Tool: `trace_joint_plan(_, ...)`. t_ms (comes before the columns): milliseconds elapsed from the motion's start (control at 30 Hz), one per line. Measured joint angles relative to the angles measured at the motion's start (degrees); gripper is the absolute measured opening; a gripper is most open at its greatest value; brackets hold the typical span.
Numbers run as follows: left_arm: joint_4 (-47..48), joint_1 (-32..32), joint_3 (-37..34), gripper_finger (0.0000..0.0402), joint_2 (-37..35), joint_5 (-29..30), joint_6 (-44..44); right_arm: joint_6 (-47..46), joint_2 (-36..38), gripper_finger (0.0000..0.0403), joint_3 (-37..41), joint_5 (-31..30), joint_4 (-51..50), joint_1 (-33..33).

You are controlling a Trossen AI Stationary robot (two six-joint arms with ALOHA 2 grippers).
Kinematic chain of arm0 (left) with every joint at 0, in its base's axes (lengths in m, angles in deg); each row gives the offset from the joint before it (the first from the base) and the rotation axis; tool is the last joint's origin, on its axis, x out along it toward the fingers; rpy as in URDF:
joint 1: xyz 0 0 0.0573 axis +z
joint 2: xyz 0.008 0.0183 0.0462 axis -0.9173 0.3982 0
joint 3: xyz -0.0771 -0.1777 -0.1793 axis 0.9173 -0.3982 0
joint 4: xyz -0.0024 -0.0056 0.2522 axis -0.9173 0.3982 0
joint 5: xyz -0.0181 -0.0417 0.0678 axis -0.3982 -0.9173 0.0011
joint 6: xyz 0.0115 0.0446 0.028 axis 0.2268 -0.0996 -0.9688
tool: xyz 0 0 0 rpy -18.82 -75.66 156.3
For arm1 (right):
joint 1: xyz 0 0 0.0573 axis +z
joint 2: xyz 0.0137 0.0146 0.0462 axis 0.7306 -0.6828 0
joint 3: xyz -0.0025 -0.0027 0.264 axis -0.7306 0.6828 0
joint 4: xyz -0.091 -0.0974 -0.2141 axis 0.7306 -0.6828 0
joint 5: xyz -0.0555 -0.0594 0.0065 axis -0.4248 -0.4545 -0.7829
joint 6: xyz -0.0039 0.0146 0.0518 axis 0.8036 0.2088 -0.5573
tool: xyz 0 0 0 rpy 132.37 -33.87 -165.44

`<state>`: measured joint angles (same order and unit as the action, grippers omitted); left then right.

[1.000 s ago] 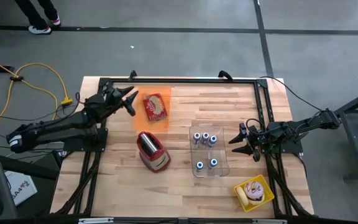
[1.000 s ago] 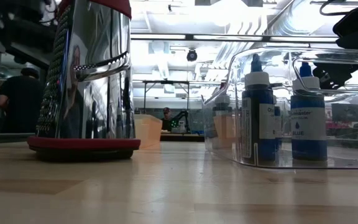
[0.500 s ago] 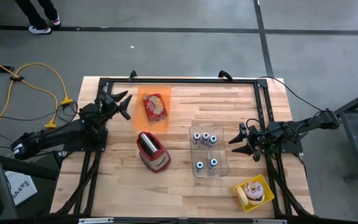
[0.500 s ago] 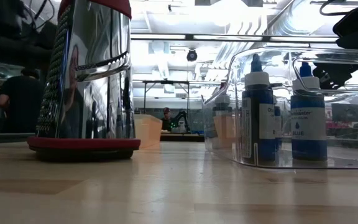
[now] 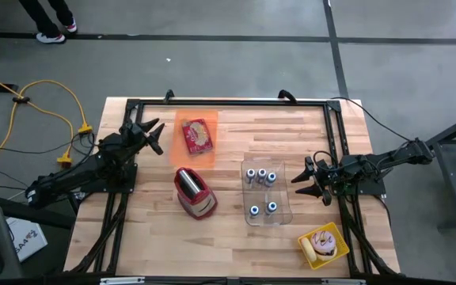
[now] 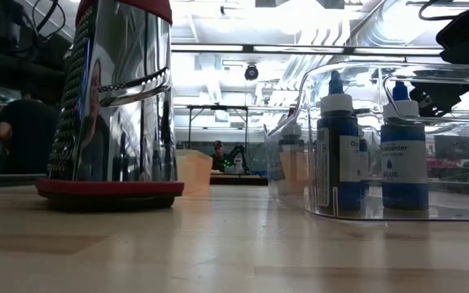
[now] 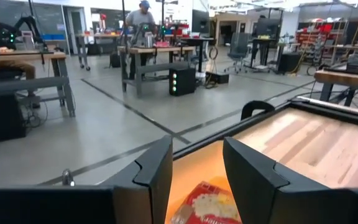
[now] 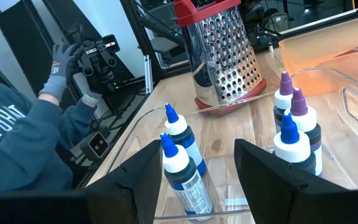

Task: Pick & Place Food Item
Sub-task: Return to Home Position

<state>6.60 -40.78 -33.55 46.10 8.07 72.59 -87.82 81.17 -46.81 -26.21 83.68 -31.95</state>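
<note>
The table (image 5: 244,134) is pale wood with striped grain. The tray (image 5: 210,119) is translucent orange; the packet (image 5: 198,136) is red. The grater (image 5: 194,192) is perforated silver with red trim. The bottles (image 8: 179,155) are dark with white labels and blue or purple caps. The yellow bin (image 5: 302,237) holds pink and white donuts (image 5: 324,241).

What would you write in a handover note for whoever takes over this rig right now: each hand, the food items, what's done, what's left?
Left hand: open, empty, at the left edge of the table, beside the orange bin.
Right hand: open, empty, next to the clear bottle bin.
Donuts: in the yellow bin. Done.
Left: probably only parking both arms.
</note>
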Motion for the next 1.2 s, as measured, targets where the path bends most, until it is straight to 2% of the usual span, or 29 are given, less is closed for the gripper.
trace_joint_plan(133,3.5,0.0,0.0,0.0136,-3.1,-0.1,-0.3,0.0,0.0,0.0188,0.0,0.0,0.0,0.0)
trace_joint_plan(300,3.8,-0.1,0.0,0.0136,-3.1,-1.4,-2.6,0.0,0.0,0.0188,0.0,0.0,0.0,0.0)
trace_joint_plan(900,7.1,-0.1,0.6,0.0136,-3.1,-11.6,-15.3,0.0,0.0,0.0188,0.0,0.0,0.0,0.0)
trace_joint_plan(1000,11.9,-0.1,2.1,0.0136,-3.0,-11.1,-12.1,0.0,0.0,0.0188,0.0,0.0,0.0,0.0)
trace_joint_plan(1133,28.5,-0.1,6.0,0.0136,-3.0,-3.6,-2.9,0.0,0.0,0.0188,0.0,0.0,0.0,0.0)
trace_joint_plan(1200,31.5,-0.1,7.1,0.0136,-2.8,-3.3,0.0,0.0,0.0,0.0188,0.0,0.0,0.0,0.0)
